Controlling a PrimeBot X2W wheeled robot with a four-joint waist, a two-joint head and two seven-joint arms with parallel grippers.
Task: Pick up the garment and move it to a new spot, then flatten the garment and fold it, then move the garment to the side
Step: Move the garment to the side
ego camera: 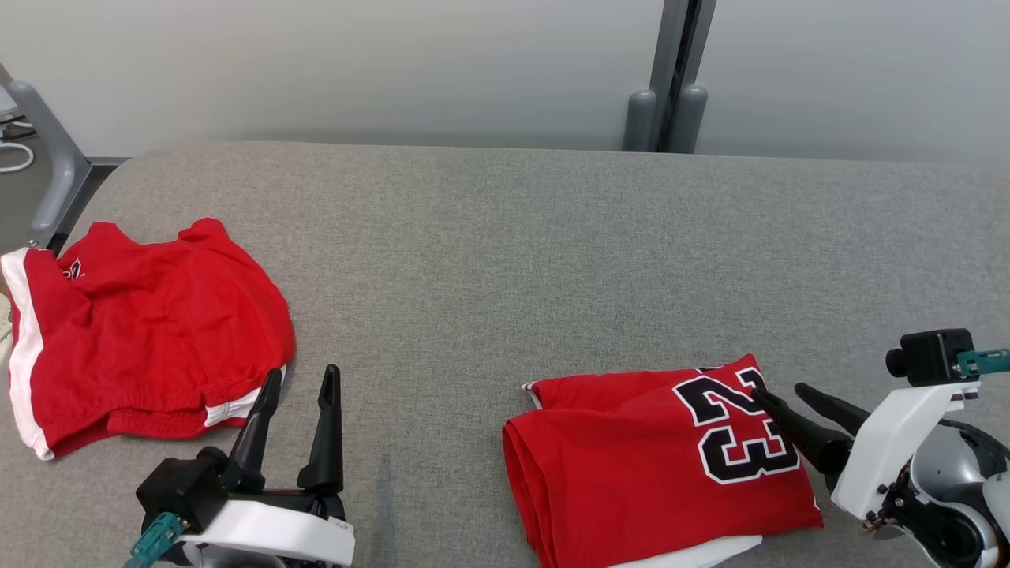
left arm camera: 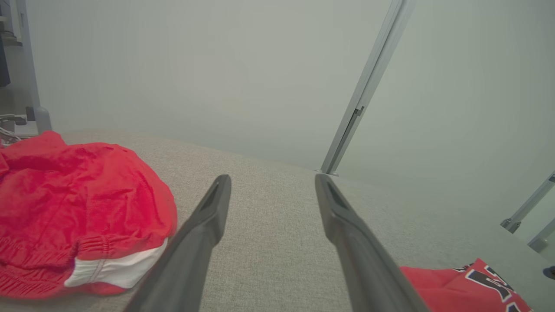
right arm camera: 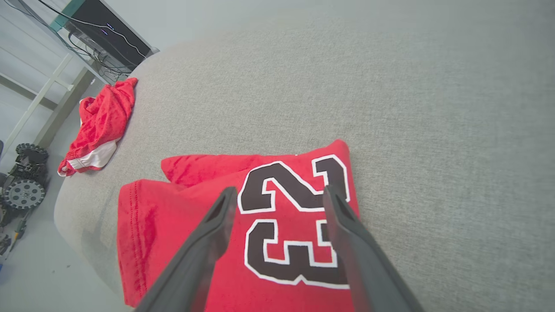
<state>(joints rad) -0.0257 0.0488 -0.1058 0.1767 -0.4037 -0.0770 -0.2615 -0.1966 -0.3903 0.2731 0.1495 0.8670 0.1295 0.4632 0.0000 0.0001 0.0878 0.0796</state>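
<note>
The folded red jersey (ego camera: 663, 457) lies flat at the near right of the grey table (ego camera: 505, 260); the right gripper (ego camera: 778, 390) hovers over its number, fingers spread, holding nothing; the left gripper (ego camera: 303, 371), also wide and empty, sits at the table's near left beside the red shorts (ego camera: 142, 339).

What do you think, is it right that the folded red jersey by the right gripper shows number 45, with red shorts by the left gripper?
Not quite: the head view shows the number on the folded red jersey is 23, not 45. It does lie by the right gripper, with the red shorts by the left gripper.
</note>
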